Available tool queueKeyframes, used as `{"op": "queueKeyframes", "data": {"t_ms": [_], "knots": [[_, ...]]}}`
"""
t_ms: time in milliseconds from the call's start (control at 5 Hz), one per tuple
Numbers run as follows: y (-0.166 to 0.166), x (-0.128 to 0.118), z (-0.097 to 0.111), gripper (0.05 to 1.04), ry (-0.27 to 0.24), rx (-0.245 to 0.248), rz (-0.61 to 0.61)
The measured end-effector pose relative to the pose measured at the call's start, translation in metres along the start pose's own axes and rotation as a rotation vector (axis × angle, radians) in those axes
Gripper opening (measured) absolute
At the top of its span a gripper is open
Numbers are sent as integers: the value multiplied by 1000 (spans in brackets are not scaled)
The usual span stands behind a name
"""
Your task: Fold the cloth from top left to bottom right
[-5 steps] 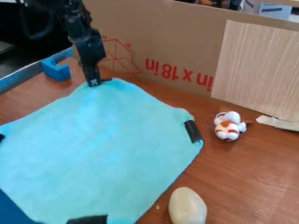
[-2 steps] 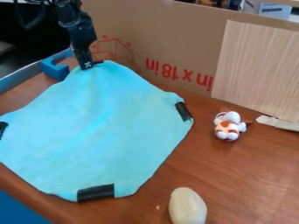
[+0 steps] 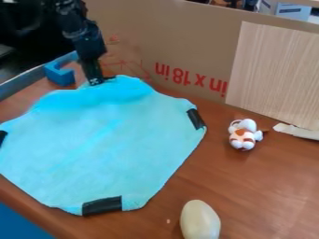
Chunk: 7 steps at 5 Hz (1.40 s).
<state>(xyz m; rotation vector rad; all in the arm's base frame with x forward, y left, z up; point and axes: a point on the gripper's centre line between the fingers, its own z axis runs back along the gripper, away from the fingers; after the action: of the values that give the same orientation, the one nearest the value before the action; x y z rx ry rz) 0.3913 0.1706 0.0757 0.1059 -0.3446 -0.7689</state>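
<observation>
Toward the upper left of the frame, I have the gripper (image 3: 95,81) at the top corner of the cloth (image 3: 106,140), its fingers closed on the edge as far as I can judge. That end is drawn up into a darker, slack swell, while the rest lies spread across the left and middle, out to the black strip (image 3: 102,206) at its lower edge. I'd call the task barely begun: the corner is in hand, but no layer is laid over yet. What's left for me is carrying it across to the lower edge and letting go.
</observation>
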Motion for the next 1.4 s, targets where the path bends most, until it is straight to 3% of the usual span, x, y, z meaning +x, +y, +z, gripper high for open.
{"op": "queueKeyframes", "data": {"t_ms": [400, 1000, 1400], "knots": [[-53, 16, 22, 51, -50, -3, -131], [-121, 9, 34, 51, -68, -10, -291], [-155, 13, 42, 51, -55, 2, -334]]}}
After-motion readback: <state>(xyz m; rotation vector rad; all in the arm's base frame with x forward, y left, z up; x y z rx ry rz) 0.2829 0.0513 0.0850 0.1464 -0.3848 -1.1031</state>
